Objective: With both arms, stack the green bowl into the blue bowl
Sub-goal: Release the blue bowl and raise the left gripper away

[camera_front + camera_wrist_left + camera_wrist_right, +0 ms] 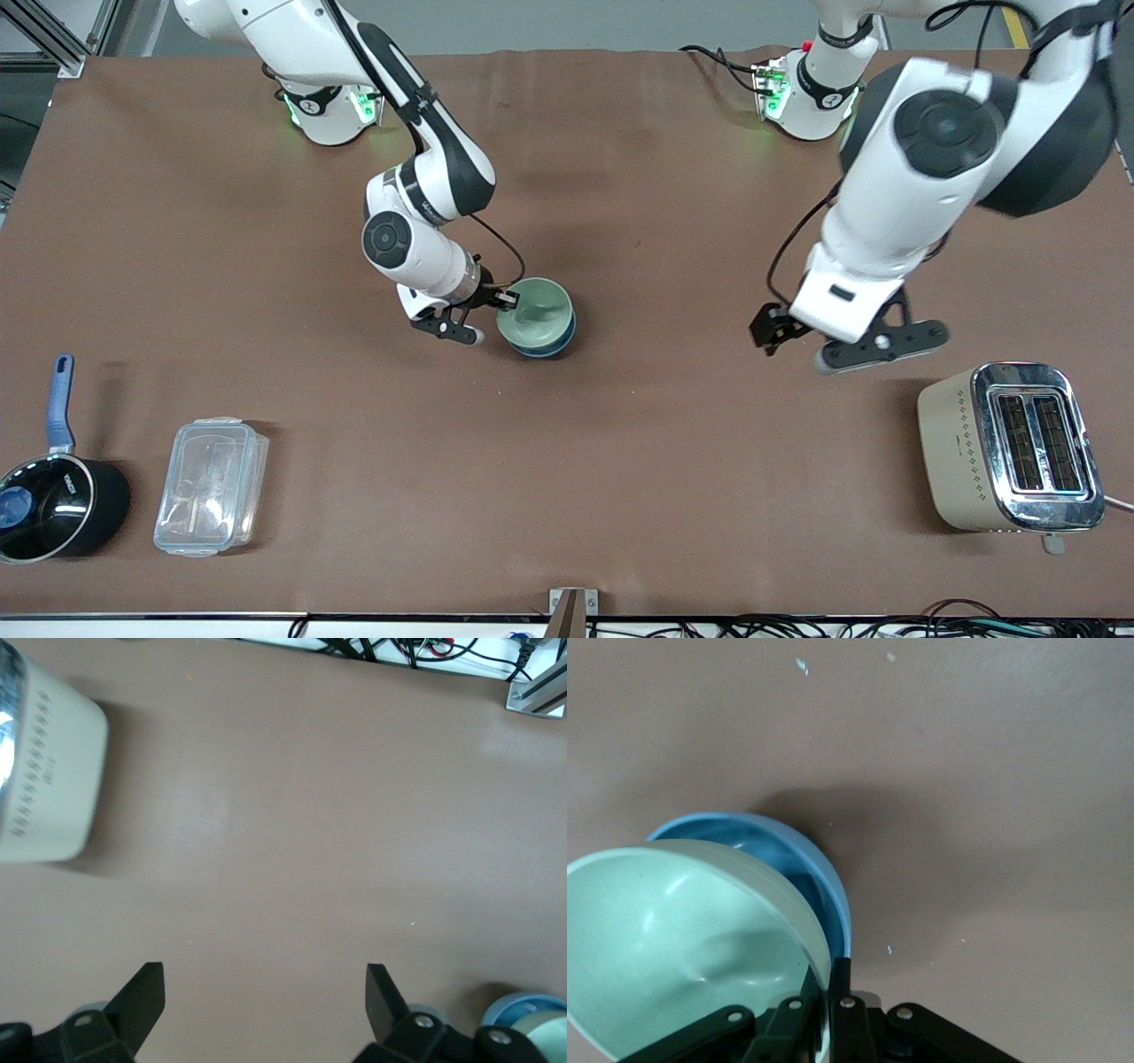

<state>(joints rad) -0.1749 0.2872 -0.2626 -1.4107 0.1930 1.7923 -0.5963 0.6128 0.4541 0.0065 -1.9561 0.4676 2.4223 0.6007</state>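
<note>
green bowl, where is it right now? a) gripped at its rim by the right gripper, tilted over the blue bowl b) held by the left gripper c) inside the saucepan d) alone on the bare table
a: the right gripper pinches the green bowl at its rim, and it tilts above the blue bowl; the left gripper is open over bare table, holding nothing.

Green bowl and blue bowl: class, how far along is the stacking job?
Nearly done. The glossy mint-green bowl already sits tilted inside the round blue bowl. In hand: the right gripper pinches the green bowl's rim. Left: release and settle it level. The left gripper waits open above bare table.
</note>
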